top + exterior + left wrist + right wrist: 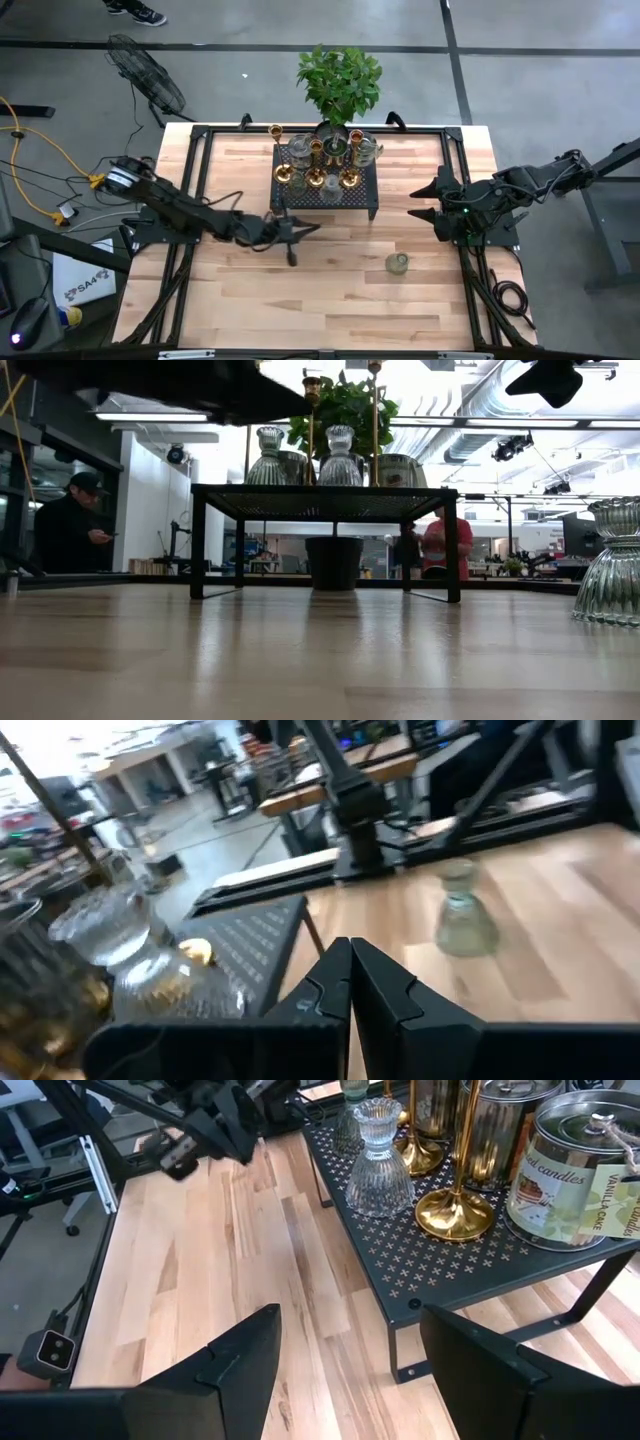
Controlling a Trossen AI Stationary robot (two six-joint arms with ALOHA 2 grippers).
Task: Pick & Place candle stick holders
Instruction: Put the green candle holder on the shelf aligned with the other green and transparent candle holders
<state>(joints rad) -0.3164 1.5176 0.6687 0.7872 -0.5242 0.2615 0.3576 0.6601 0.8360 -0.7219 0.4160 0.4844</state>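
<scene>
A shiny silver metal candle tin [577, 1165] on the black perforated metal stand [450, 1260] carries a pale label reading "candles" in script, with "VANILLA CAKE" printed beneath it. A cream paper tag [606, 1202] hanging from the tin shows small print too fine to read. On the floor left of the tabletop, a white box [83, 283] bears dark letters resembling "SAA".

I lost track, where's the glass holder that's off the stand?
In the high view, the glass holder stands alone on the table, right of centre, between the black stand and the near edge.
</scene>
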